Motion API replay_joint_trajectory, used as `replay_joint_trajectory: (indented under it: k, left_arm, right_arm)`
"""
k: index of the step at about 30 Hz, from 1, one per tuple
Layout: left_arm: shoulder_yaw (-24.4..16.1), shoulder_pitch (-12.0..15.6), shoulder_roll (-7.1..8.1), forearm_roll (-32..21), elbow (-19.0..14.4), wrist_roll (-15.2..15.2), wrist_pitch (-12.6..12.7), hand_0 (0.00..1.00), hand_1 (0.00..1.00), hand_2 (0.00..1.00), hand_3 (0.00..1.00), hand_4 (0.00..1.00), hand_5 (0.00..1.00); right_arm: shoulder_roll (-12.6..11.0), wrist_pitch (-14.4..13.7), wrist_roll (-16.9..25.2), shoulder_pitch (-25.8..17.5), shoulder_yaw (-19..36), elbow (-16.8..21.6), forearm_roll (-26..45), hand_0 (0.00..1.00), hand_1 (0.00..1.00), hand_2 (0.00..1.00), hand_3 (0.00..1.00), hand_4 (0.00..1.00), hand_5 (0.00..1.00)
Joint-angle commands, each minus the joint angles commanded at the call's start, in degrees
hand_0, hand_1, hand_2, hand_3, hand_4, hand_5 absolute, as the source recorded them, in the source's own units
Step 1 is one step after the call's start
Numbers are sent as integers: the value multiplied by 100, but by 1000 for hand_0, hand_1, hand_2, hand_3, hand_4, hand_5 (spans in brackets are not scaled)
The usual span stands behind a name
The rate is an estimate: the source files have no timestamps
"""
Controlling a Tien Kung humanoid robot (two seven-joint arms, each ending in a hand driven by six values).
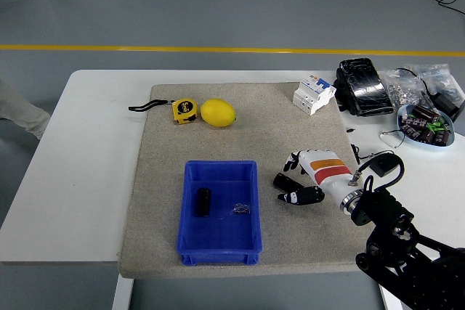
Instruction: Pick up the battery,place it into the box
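Already the battery point(203, 202) lies on its side in the blue box point(218, 252), a small, stiff, rather smooth cylinder best pinched across its middle, while the right hand point(304, 179) hovers beside the box, fingers relaxed, holding nothing.

White table point(87, 179) under grey mat point(290, 121)

A bright blue plastic box point(218, 213) at lower centre holds a black cylindrical battery point(203, 202). The rough mat point(240, 136) beneath is beige-grey. Upper centre: a plain yellow lemon point(217, 112) and a yellow-and-black tape measure point(184, 110).
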Motion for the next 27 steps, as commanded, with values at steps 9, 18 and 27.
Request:
replay_joint_trajectory:
  k: [9, 18, 27]
  left_arm:
    - [3, -4, 0, -3, 1, -12, -1, 721, 707, 748, 678, 708, 670]
    - [4, -12, -6, 4, -2, -18, 7, 722, 706, 748, 678, 707, 669]
    - [12, -17, -10, 3, -3, -17, 14, 723, 708, 749, 677, 707, 669]
  right_arm:
    - [50, -28, 43, 64, -95, -181, 168, 220, 433, 546, 529, 998, 381]
    - [73, -87, 61, 89, -168, -294, 250, 203, 411, 515, 509, 998, 382]
    - [77, -143, 52, 95, -202, -362, 256, 177, 392, 487, 493, 969, 368]
